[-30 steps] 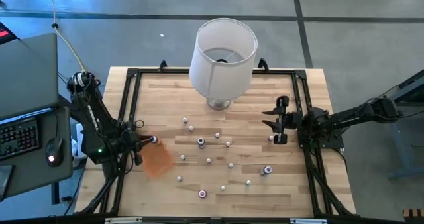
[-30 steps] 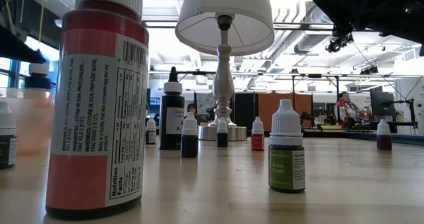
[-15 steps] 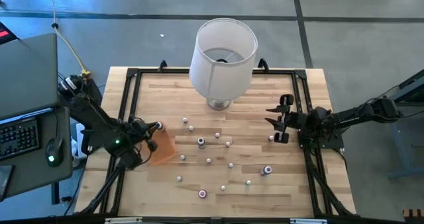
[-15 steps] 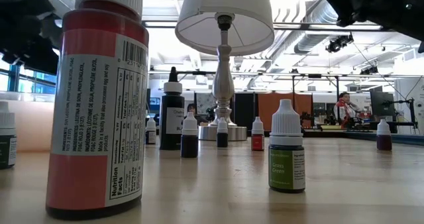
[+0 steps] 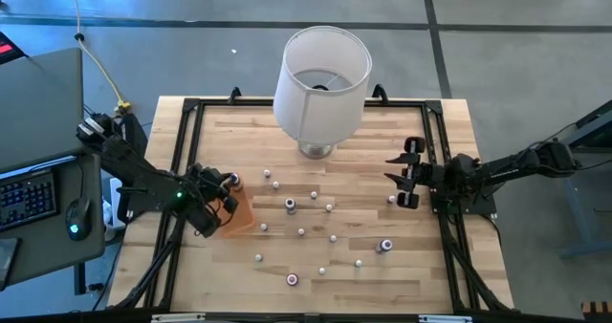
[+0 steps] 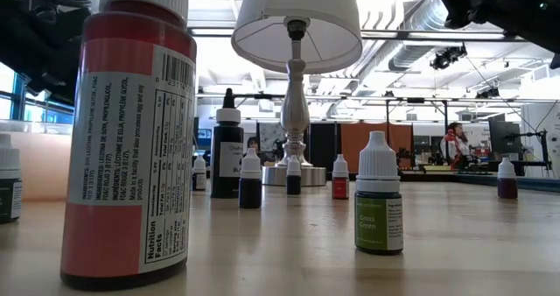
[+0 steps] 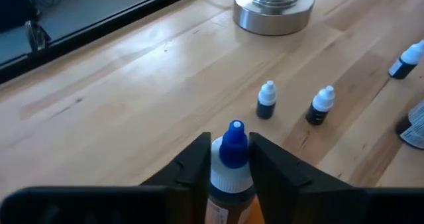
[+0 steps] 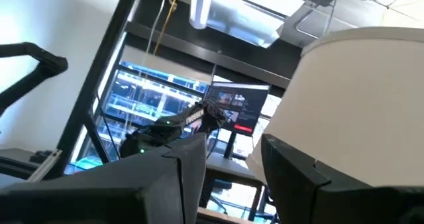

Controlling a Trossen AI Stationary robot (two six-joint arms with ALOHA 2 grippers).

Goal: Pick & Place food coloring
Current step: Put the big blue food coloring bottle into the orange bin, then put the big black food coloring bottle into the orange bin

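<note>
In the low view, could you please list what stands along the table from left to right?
Big red bottle → black bottle → lamp → small red bottle → green bottle → far dark-red bottle.

The high view looks straight down on the whole desk (image 5: 411,132), the low view sits at desk height close behind a red bottle (image 6: 131,130) facing the lamp (image 6: 296,33), which both share, and the left wrist view looks closely along the desk toward the lamp's base
</note>
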